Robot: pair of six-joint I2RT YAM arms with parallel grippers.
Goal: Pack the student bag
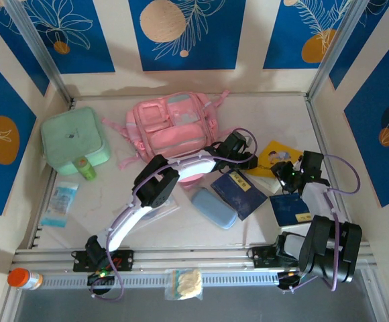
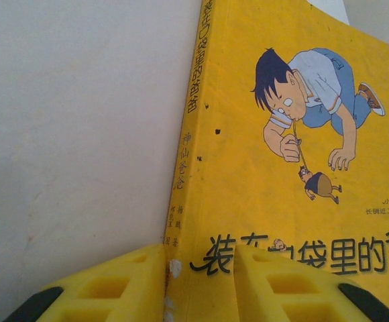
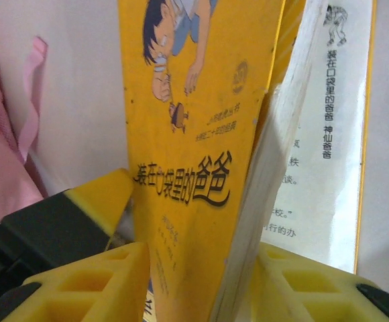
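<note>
The student bag (image 1: 174, 126), pink and soft, lies at the back of the table, and its pink side and strap (image 3: 0, 154) show at the left in the right wrist view. A yellow picture book (image 1: 276, 155) (image 2: 275, 168) (image 3: 194, 100) sits right of the bag, partly open. My left gripper (image 1: 247, 159) (image 2: 198, 258) is at the book's spine edge, one finger against the spine and the other on the cover. My right gripper (image 1: 286, 172) (image 3: 201, 268) is closing its fingers around the lifted front cover and a wad of pages.
A mint-green lidded case (image 1: 74, 137) and a green bottle (image 1: 85, 168) stand at the left, with a packet (image 1: 59, 201) nearer. A pale blue case (image 1: 213, 206) and two dark blue books (image 1: 238, 191) (image 1: 290, 209) lie by the arms. An orange-capped bottle (image 1: 23, 278) lies on the front rail.
</note>
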